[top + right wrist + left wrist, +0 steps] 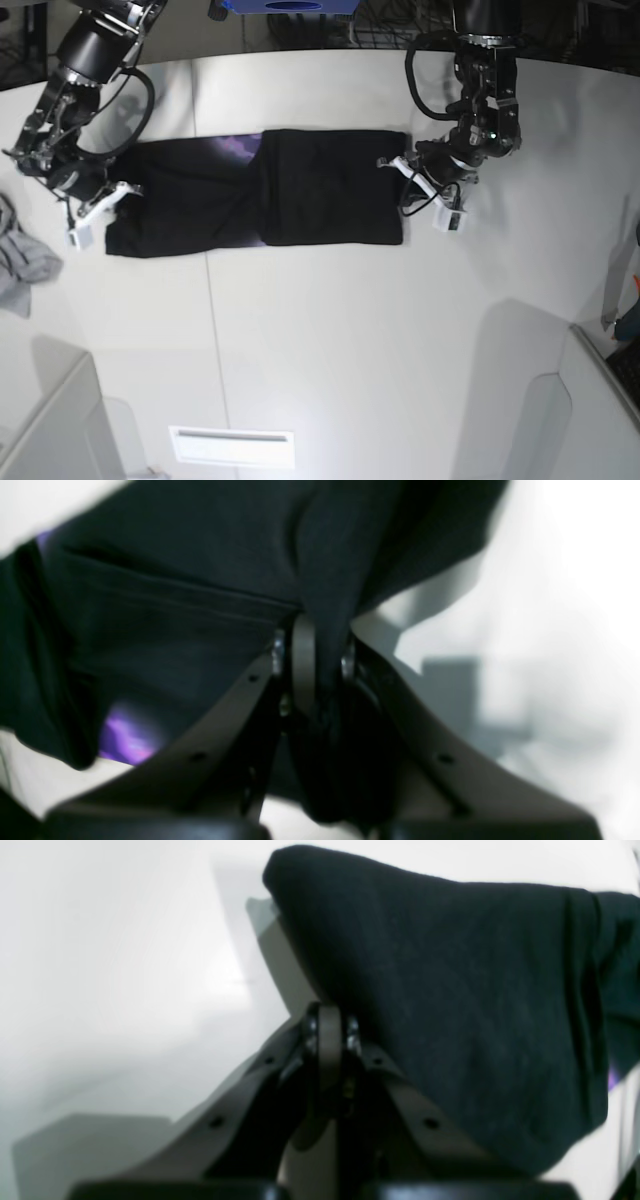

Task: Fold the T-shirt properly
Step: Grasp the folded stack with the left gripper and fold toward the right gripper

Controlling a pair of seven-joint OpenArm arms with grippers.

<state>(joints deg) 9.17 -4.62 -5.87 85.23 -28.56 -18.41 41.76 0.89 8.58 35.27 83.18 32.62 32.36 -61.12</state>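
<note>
The black T-shirt (300, 190) lies on the white table as a long folded band, with a purple print (238, 148) showing near its far middle. My left gripper (402, 182) is at the band's right end. In the left wrist view its jaws (331, 1022) are together, and black cloth (450, 990) rises from the tips. My right gripper (110, 205) is at the band's left end. The right wrist view shows it (312, 640) pinching a fold of the black cloth (175, 580), beside a patch of purple print (125, 735).
A small grey cloth (20, 265) lies crumpled at the table's left edge. A white label (232, 447) sits near the front edge. A blue object (290, 5) stands behind the table. Panels flank the front corners (600, 400).
</note>
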